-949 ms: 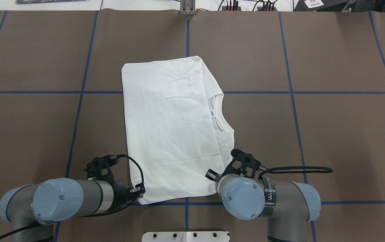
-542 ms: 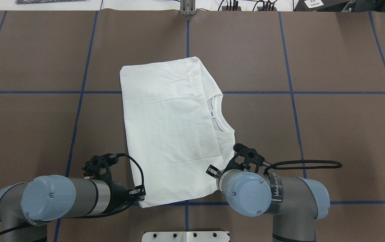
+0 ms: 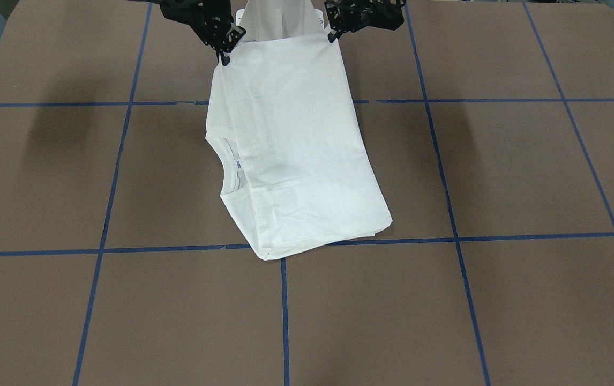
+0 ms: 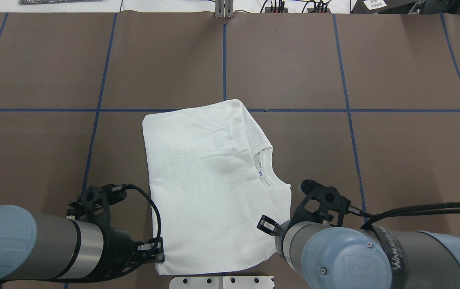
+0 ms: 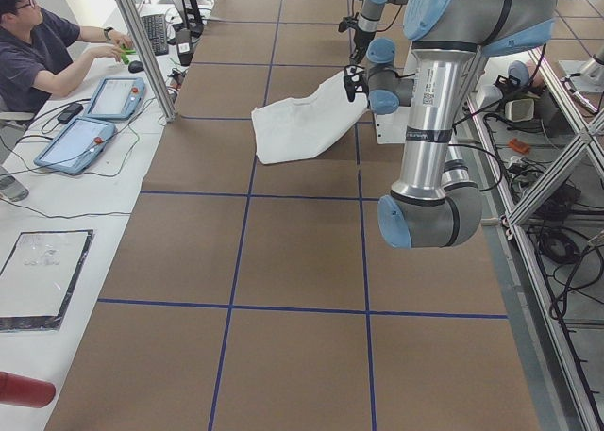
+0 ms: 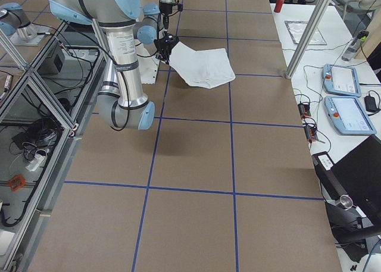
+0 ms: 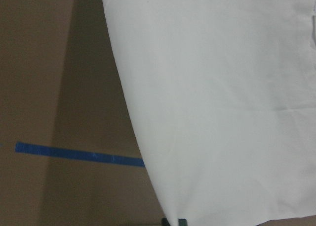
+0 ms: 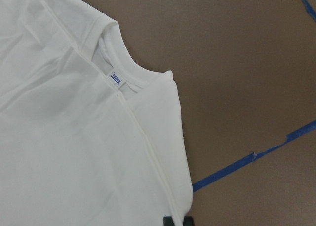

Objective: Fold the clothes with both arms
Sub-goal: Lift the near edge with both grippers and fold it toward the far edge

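Exterior front-facing view: white shirt, folded, centre of frame, lower end resting on brown table, upper edge raised. Neck label on its left side. Right gripper, top, left of centre, pinching one upper corner. Left gripper, top, right of centre, pinching the other.

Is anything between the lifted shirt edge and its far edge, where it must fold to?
Nothing visible. The left gripper and right gripper hold the shirt by its near corners; only cloth lies ahead.
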You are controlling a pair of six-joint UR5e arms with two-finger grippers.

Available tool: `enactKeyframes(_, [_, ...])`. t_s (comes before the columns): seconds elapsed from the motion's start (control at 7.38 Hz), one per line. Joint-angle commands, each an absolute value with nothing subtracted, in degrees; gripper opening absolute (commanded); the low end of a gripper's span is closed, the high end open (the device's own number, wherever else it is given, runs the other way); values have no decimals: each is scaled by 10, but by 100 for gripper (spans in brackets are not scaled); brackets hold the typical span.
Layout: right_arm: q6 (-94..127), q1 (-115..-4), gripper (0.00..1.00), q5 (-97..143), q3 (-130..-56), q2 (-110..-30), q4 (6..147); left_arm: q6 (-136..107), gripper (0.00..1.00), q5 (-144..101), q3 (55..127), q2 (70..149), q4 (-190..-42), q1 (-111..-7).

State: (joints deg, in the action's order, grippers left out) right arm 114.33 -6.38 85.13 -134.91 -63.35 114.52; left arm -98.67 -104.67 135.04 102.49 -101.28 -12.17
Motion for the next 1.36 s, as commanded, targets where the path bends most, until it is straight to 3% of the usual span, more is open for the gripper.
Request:
enactKeyframes(0.0, [1138,-59,0,848,-1359,-586,1208,-968,0,-1062,1368,1051,-957,-154])
enactKeyframes(0.27, [1075,-130,0,850,-1253,-522,1202,-899,0,-1063,1310,1094,-918,-232])
enactKeyframes(0.54, [1030,-202,0,864,-1192,-495,1147,-833,0,-1092,1275,1146,-847,-313])
enactKeyframes(1.08, [988,-268,0,875,-955,-421,986,-768,0,-1065,1124,1181,-859,-348])
enactKeyframes(1.22, [979,-278,0,876,-924,-414,970,-760,0,-1061,1081,1188,-890,-354])
